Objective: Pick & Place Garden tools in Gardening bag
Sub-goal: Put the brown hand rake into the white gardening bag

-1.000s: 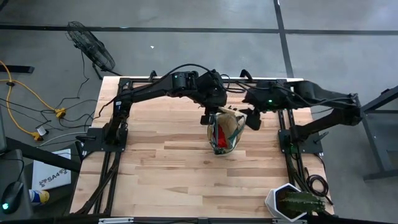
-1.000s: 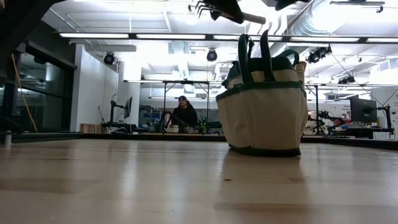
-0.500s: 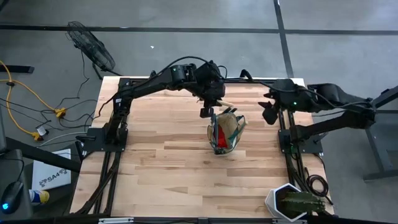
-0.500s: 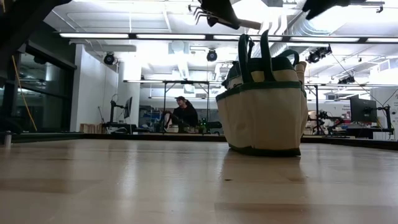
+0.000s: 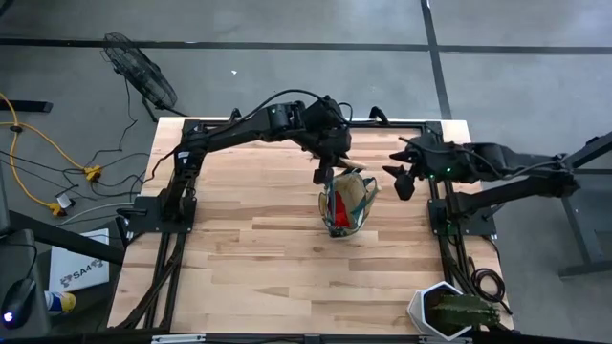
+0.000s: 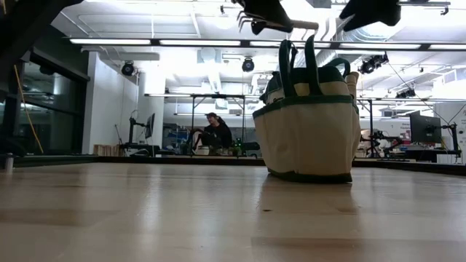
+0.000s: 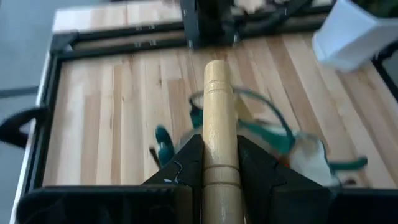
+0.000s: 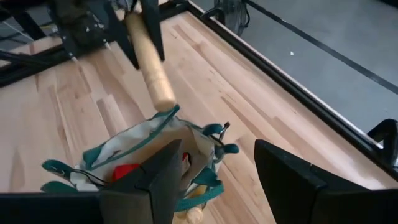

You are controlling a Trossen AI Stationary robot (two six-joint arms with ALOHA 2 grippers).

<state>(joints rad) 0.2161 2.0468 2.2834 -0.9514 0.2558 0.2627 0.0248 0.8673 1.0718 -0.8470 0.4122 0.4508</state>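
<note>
Left gripper (image 7: 217,163) clamps a wooden-handled tool (image 7: 217,118) just above the gardening bag (image 5: 346,203), handle aimed at its open mouth. Next, lift the tool away from the bag and toward the right gripper. Right gripper (image 8: 214,171), beside the bag, hangs open and empty.

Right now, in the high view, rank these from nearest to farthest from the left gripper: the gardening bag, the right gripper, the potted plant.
From the left gripper, which holds a wooden-handled tool:
1. Gardening bag, just below it.
2. Right gripper, beside the bag's right.
3. Potted plant, at the table's near right corner.
</note>
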